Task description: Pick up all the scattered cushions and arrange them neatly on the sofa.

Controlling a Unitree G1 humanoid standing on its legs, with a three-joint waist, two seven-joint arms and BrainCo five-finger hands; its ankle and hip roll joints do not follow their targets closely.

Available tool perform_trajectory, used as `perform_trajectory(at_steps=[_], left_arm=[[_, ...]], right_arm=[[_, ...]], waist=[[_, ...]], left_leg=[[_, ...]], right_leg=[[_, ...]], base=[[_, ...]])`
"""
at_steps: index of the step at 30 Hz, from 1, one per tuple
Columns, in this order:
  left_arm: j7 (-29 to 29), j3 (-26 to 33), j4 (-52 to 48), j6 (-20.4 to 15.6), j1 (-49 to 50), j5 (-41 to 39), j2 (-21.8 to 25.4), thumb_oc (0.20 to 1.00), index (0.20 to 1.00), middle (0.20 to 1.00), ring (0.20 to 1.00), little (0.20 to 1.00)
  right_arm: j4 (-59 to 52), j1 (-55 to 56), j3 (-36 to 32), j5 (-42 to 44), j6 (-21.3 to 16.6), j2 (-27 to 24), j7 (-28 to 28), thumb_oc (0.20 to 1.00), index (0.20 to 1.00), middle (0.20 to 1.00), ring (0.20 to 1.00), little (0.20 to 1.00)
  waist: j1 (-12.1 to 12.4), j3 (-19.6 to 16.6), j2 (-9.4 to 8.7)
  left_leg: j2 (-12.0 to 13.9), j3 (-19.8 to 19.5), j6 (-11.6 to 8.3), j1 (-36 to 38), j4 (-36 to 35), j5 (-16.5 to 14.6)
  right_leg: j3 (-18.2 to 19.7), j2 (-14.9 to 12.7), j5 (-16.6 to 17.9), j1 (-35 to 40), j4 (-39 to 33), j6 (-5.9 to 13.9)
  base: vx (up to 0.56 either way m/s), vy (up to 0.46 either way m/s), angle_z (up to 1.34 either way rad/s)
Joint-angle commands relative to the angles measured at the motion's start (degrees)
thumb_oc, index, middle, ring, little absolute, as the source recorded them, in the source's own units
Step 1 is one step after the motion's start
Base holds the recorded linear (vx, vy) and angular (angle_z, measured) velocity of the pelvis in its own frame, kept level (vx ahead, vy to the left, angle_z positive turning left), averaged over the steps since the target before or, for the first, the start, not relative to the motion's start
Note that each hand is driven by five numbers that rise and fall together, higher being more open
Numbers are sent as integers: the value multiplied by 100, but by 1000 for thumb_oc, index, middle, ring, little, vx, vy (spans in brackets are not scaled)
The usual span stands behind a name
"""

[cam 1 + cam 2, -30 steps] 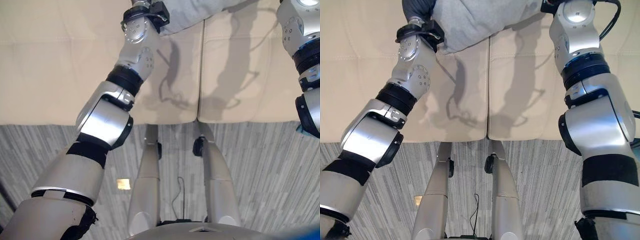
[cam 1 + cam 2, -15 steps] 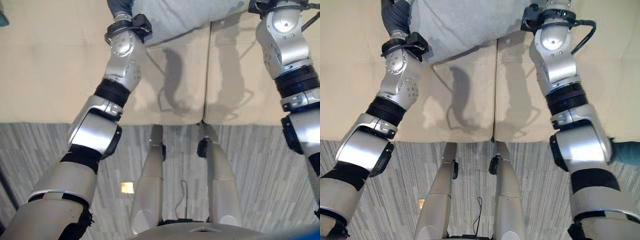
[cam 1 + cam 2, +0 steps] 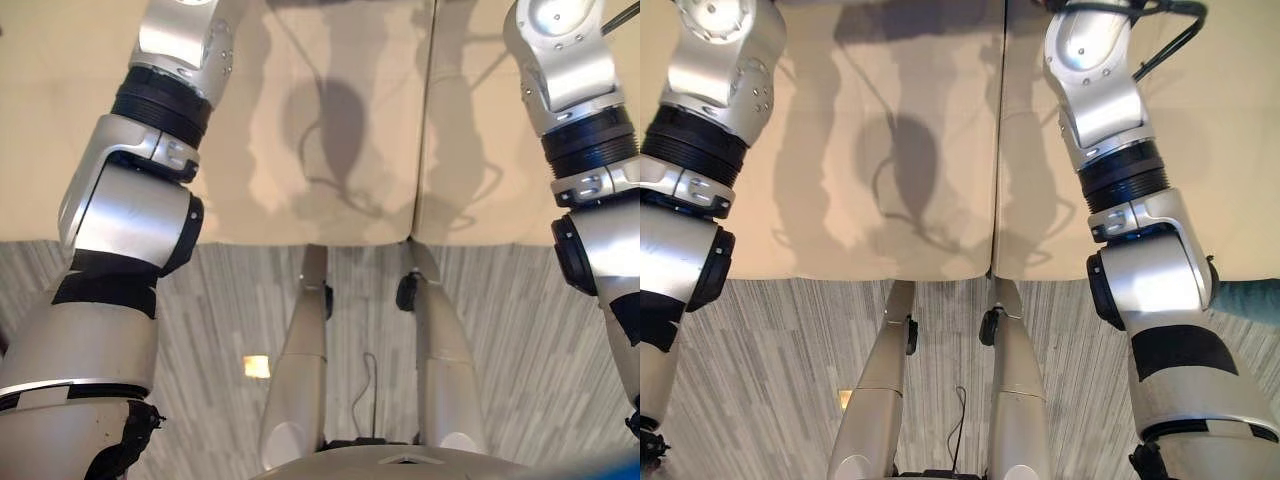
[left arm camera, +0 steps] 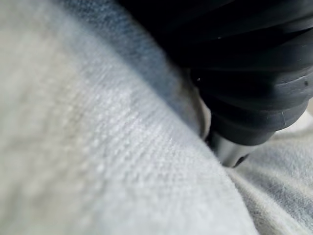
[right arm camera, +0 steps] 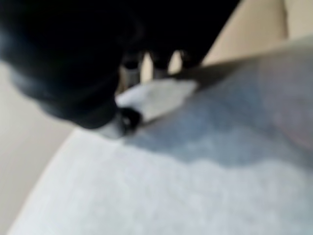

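A light grey cushion (image 4: 98, 147) is held up between both hands over the beige sofa seat (image 3: 300, 120). In the left wrist view my left hand (image 4: 249, 88) presses close against its woven cloth. In the right wrist view my right hand (image 5: 73, 58) grips the cushion (image 5: 195, 186) at an edge, with fingers (image 5: 161, 61) behind the cloth and the thumb (image 5: 129, 117) on its front. Both arms run up past the top edge of the eye views, one on each side of the seat seam (image 3: 425, 100). The cushion's shadow (image 3: 910, 165) falls on the seat.
The sofa's front edge (image 3: 300, 240) meets a grey striped carpet (image 3: 520, 330). A teal thing (image 3: 1250, 300), perhaps another cushion, shows at the right edge by the sofa front. A small pale square (image 3: 256, 367) lies on the carpet.
Both arms have risen and reached farther over the sofa. The grey cushion and both hands have gone past the top of the eye views.
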Motion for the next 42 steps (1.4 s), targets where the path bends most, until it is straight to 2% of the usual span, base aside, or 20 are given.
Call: perform_trajectory(at_steps=[1,7,9,10,11,16,17,18,19,27,34,37,39,41,42], left_arm=[[-67,-434,-59,-633,-92,698,-1006,200,200,200,200,200],[-153,-773,644,-477,-689,572,-931,200,200,200,200,200],[-198,-822,1032,-377,-875,407,-850,206,206,206,206,206],[-201,-821,1038,-378,-884,404,-849,338,338,338,338,338],[-206,-864,1138,-335,-933,389,-813,1000,1000,1000,1000,1000],[-356,-847,1574,-105,-872,125,-880,1000,1000,1000,1000,1000],[-480,-823,1698,-50,-757,6,-928,1000,1000,1000,1000,1000],[-543,-803,1797,-53,-714,-102,-938,1000,1000,1000,1000,1000],[-738,-810,1838,16,-499,-369,-962,1000,1000,1000,1000,1000],[-769,-674,1712,63,-90,-318,-870,1000,1000,1000,1000,1000],[-900,-403,1659,97,638,-286,-397,1000,1000,1000,1000,1000],[-1057,-40,1560,125,1502,-127,92,1000,1000,1000,1000,1000],[-1076,19,1492,125,1711,-110,147,1000,1000,1000,1000,1000],[-1229,512,1155,102,2613,-54,394,1000,1000,1000,1000,1000],[-1224,515,1137,106,2640,-48,393,1000,1000,1000,1000,1000]], right_arm=[[6,213,642,-912,-354,766,-2,200,200,200,200,200],[680,-422,1031,-684,-211,694,-36,200,200,200,200,200],[1050,-716,1279,-412,-156,606,39,200,200,200,200,200],[1061,-729,1283,-405,-162,605,43,200,200,200,200,200],[1188,-799,1384,-324,-121,552,75,200,200,200,200,200],[1883,-921,1775,81,112,632,416,200,200,200,200,200],[2216,-909,1928,279,209,655,661,200,200,200,200,200],[2436,-936,2036,418,261,678,805,344,344,344,344,344],[2778,-865,2186,744,391,609,1078,1000,1000,1000,1000,1000],[2613,-658,2139,689,393,489,1122,1000,1000,1000,1000,1000],[2340,-364,1976,550,400,93,1180,1000,1000,1000,1000,1000],[2114,58,1748,465,376,-479,1316,1000,1000,1000,1000,1000],[2062,186,1688,441,386,-564,1336,1000,1000,1000,1000,1000],[1777,887,1294,288,364,-918,1445,1000,1000,1000,1000,1000],[1757,917,1285,280,371,-916,1441,1000,1000,1000,1000,1000]], waist=[[-65,-1240,-20],[-89,-1266,-52],[-82,-1275,-115],[-81,-1278,-116],[-76,-1291,-124],[13,-1312,-115],[37,-1315,-123],[47,-1318,-136],[61,-1314,-159],[69,-1348,-179],[107,-1379,-185],[116,-1408,-183],[112,-1404,-178],[107,-1415,-179],[106,-1414,-178]], left_leg=[[-157,-110,-358,786,-300,-753],[-187,-66,-352,637,-300,-728],[-184,-38,-369,455,-300,-666],[-184,-36,-369,446,-300,-664],[-193,-31,-363,393,-300,-656],[-236,-10,-344,173,-300,-557],[-234,-5,-341,138,-300,-534],[-227,-6,-343,128,-300,-528],[-207,-6,-371,73,-300,-471],[-184,-11,-389,108,-300,-452],[-137,26,-418,331,-300,-479],[-103,49,-456,577,-300,-515],[-95,56,-459,674,-300,-537],[-71,108,-479,988,-300,-617],[-70,106,-479,1007,-300,-621]], right_leg=[[300,-91,-601,409,4,924],[399,-93,-370,444,-402,978],[442,-97,-204,435,-657,1029],[444,-96,-196,430,-666,1029],[464,-83,-158,413,-734,1026],[508,-70,5,311,-974,1039],[515,-72,35,284,-1005,1035],[520,-70,51,275,-1025,1034],[508,-74,123,274,-1136,1047],[513,-53,149,314,-1183,1041],[478,-39,146,517,-1197,1031],[409,-33,97,762,-1167,1017],[385,-36,87,864,-1170,1011],[333,-52,39,1178,-1144,988],[329,-51,37,1201,-1150,988]], base=[[-6,72,1],[-2,33,-5],[-15,-3,-8],[-19,-5,-6],[-31,5,-4],[-24,6,-3],[-28,-5,-4],[-44,-34,1],[-31,-26,2],[-4,-3,0],[1,-3,0],[0,0,0],[0,0,0],[56,-33,1],[40,-24,1]])
